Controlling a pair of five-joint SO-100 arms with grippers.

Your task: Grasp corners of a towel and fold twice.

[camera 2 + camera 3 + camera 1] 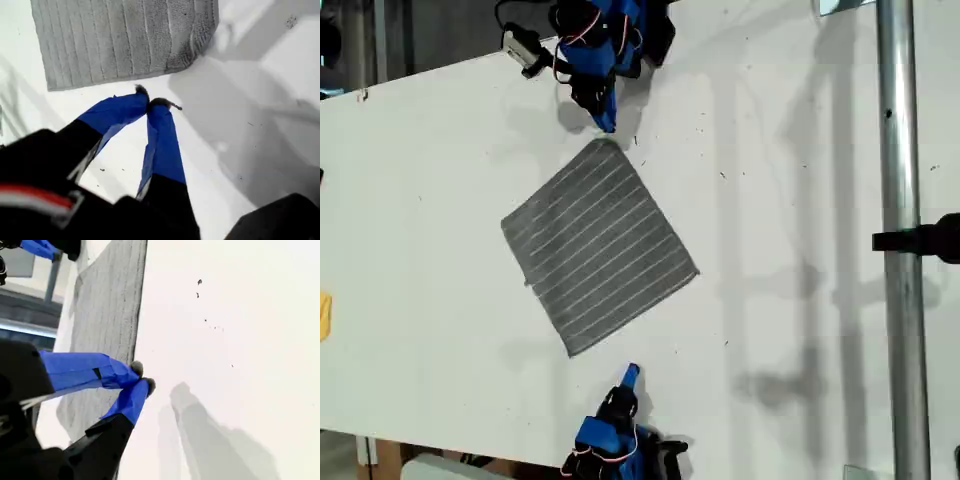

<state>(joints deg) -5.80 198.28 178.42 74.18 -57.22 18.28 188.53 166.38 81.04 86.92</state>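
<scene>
The grey striped towel (598,245) lies flat on the white table (440,150), turned like a diamond. My second gripper (608,125) is shut just beyond the towel's far corner (605,143). In the second wrist view its tips (142,377) sit together against the towel's (105,315) edge, and no cloth shows between them. My first gripper (631,373) is shut and empty at the table's near edge, off to the exterior view's right of the near corner (570,352). The first wrist view shows its tips (152,102) a short gap from the towel (125,40).
A metal pole (900,240) with a black clamp (925,240) runs down the exterior view's right side. A small yellow thing (324,315) lies at that view's left edge. Arm shadows fall on the table toward that view's right.
</scene>
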